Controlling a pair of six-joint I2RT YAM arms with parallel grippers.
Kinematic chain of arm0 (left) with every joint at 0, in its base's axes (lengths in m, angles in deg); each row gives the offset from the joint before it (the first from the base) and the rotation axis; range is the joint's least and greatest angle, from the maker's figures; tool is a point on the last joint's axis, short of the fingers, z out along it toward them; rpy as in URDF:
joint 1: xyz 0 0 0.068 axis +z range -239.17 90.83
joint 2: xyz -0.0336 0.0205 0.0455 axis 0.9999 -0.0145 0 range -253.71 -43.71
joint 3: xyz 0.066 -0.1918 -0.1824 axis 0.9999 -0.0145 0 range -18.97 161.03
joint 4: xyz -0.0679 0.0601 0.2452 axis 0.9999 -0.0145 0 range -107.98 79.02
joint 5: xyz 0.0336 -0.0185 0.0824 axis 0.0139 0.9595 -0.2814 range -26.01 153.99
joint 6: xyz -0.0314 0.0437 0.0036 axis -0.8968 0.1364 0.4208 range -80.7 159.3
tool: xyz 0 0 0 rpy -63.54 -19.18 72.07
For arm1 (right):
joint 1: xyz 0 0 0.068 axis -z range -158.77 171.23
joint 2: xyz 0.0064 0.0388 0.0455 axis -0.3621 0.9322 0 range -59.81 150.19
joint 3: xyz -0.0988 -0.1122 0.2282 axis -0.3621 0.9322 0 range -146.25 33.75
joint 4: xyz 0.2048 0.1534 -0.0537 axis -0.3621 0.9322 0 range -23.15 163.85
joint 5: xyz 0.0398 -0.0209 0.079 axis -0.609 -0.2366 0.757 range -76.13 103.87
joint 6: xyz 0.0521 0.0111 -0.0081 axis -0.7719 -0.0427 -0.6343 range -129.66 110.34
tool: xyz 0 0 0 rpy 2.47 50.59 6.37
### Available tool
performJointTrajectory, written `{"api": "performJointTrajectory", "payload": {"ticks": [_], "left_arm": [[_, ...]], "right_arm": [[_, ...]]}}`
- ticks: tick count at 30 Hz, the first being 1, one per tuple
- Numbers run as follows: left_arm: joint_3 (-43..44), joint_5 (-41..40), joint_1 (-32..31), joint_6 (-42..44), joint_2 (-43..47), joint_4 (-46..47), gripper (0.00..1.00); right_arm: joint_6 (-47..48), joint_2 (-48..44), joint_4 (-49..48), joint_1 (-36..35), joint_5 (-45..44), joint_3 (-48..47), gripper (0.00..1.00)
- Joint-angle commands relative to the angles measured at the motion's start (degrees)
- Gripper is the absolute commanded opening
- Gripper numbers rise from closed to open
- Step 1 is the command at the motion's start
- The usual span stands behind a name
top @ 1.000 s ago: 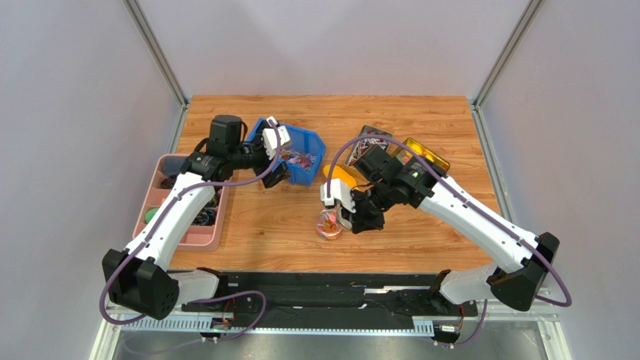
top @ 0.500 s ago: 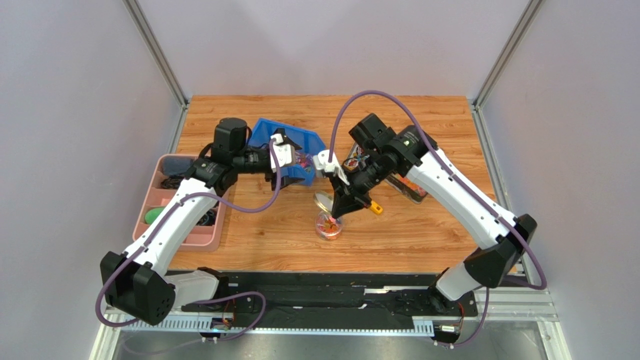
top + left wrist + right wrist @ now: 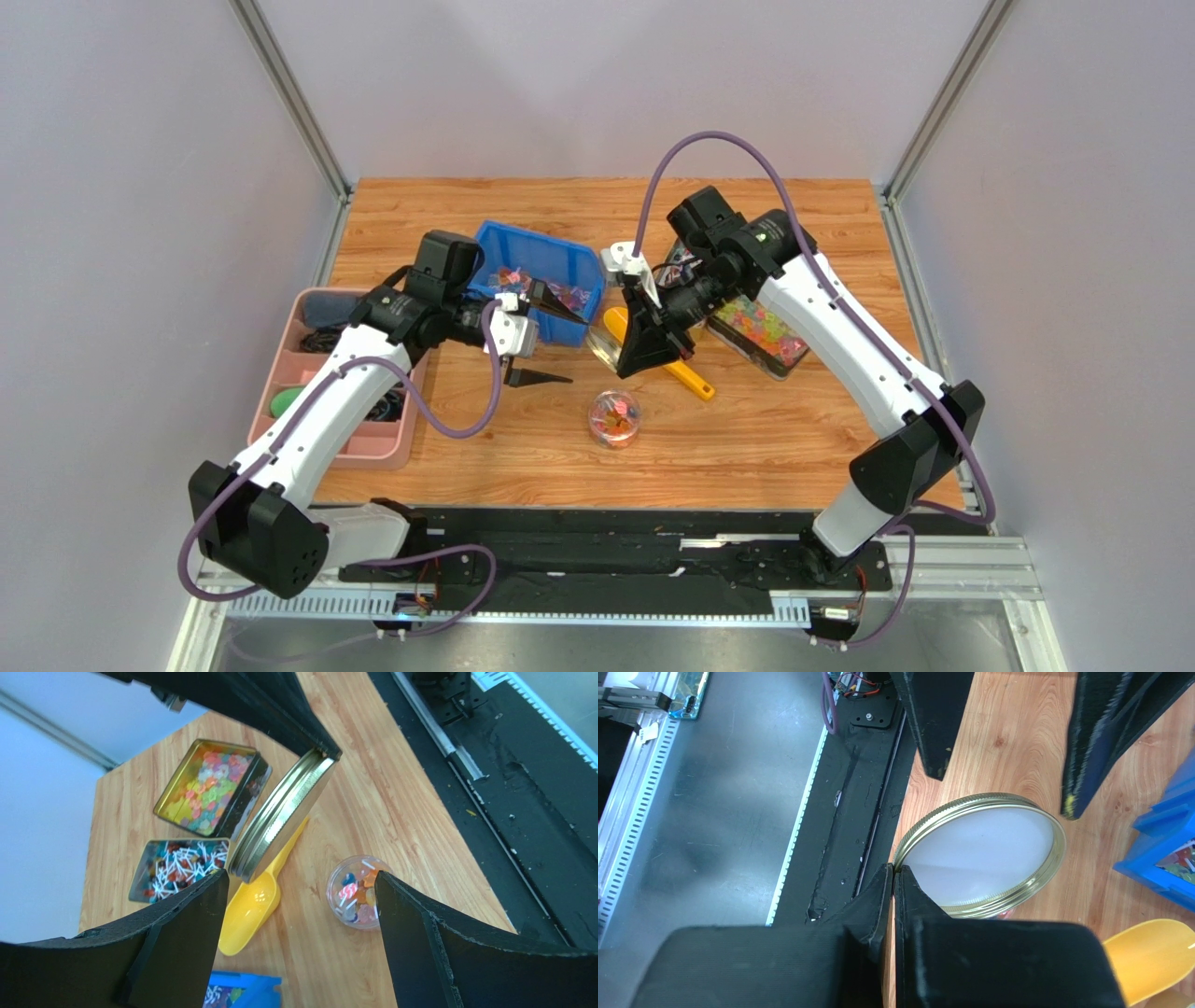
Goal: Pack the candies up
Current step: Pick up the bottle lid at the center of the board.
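Pinching the lid [image 3: 982,852] by its rim in my right gripper [image 3: 894,873], I hold it clear of the jar [image 3: 329,890], likely to hand it over, while my left gripper [image 3: 547,339] hangs wide open and empty near the bin [image 3: 502,235].

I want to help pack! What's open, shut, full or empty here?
Jar: open, partly filled with candies.
Lid: off, pinched at its rim by right gripper.
Left gripper: open, empty.
Scoop: lying flat, empty.
Gold tin: open, sweets inside.
Other tin: open, sweets inside.
Blue bin: open, holds candies.
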Motion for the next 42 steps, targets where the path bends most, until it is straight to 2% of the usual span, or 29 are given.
{"api": "performJointTrajectory", "payload": {"ticks": [1,7,9,10,13,22,28,31,32,34,35,38,41,42], "left_arm": [[3.6,7.3,-1.0,7.7,-1.1,-5.3,0.84],[4.8,8.4,-2.4,9.9,-2.8,-7.5,0.81],[5.3,8.5,-2.9,10.2,-3.3,-8.5,0.76],[5.4,8.5,-3.0,11.1,-3.5,-9.1,0.74],[5.5,8.4,-3.6,12.7,-3.8,-11.1,0.49],[3.2,7.8,-4.1,16.1,-3.6,-13.9,0.37],[2.6,7.7,-4.4,17.4,-3.4,-15.7,0.12],[2.5,7.5,-4.6,18.7,-3.5,-17.6,0.04],[2.4,7.5,-4.6,18.9,-3.6,-17.8,0.01],[2.4,7.7,-4.6,18.9,-3.9,-18.7,0.0],[2.5,7.7,-4.6,18.8,-4.1,-19.0,0.0],[2.5,7.9,-4.6,18.8,-4.7,-20.4,0.0],[2.1,7.9,-4.6,18.5,-5.3,-20.6,0.0],[2.1,7.9,-4.6,15.3,-5.7,-19.9,0.0]], "right_arm": [[1.4,1.7,18.2,-0.8,3.6,-1.4,0.0],[1.0,2.6,18.2,-3.8,3.1,-1.1,0.0],[0.7,2.7,18.2,-4.2,3.1,-1.5,0.0],[0.6,2.8,18.2,-4.1,3.0,-1.7,0.0],[0.4,2.7,18.2,-4.2,2.9,-2.0,0.0],[0.5,1.2,18.2,-4.2,2.0,-1.8,0.0],[-0.2,1.3,18.2,-4.1,0.9,-4.0,0.0],[-0.8,1.8,18.2,-3.8,-0.4,-5.9,0.02],[-1.1,2.0,18.1,-3.6,-0.9,-6.5,0.03],[-2.4,2.7,18.1,-3.1,-2.4,-9.1,0.2],[-2.7,2.7,18.0,-2.9,-3.7,-10.2,0.31],[-3.6,2.0,17.1,-1.8,-7.0,-12.1,0.44],[-8.4,-0.8,10.3,-1.6,-14.3,-9.9,0.46],[-10.5,-2.2,7.4,-1.8,-17.3,-8.2,0.46]]}}
